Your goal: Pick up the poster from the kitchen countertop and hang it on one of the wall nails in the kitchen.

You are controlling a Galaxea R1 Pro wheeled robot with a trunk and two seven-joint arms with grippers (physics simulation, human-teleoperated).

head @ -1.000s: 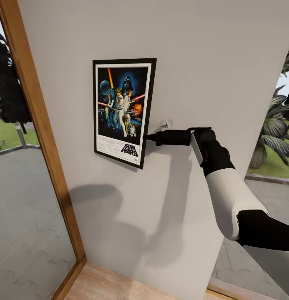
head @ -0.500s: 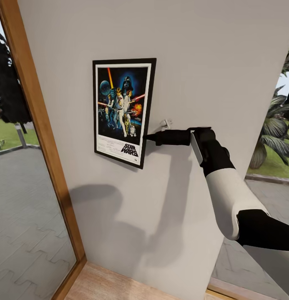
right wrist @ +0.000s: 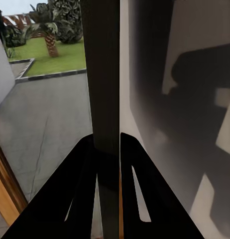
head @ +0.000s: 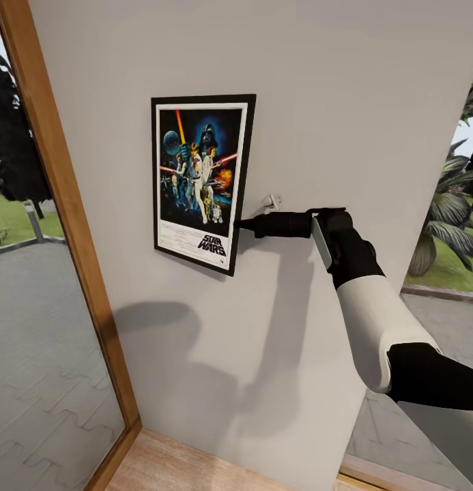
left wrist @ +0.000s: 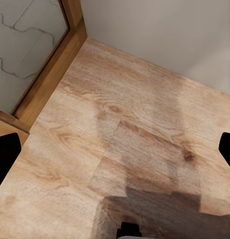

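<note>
The poster [head: 202,183], black-framed with "STAR WARS" at its bottom, stands upright against the light-grey wall [head: 345,102]. My right gripper [head: 240,223] is shut on its right edge, low down. In the right wrist view the frame's dark edge [right wrist: 106,74] runs between the two closed fingers [right wrist: 80,169] of the right gripper [right wrist: 106,147]. A small pale stub [head: 271,201], perhaps a wall nail, sticks out of the wall just right of the poster, above the gripper. My left gripper [left wrist: 115,154] hangs open over the wooden floor [left wrist: 120,109]. The kitchen countertop is out of view.
A wooden-framed glass pane [head: 65,204] runs down the left of the wall, with paving outside. Another window opening with plants [head: 454,225] lies to the right. Pale wooden floor [head: 188,467] meets the wall's base.
</note>
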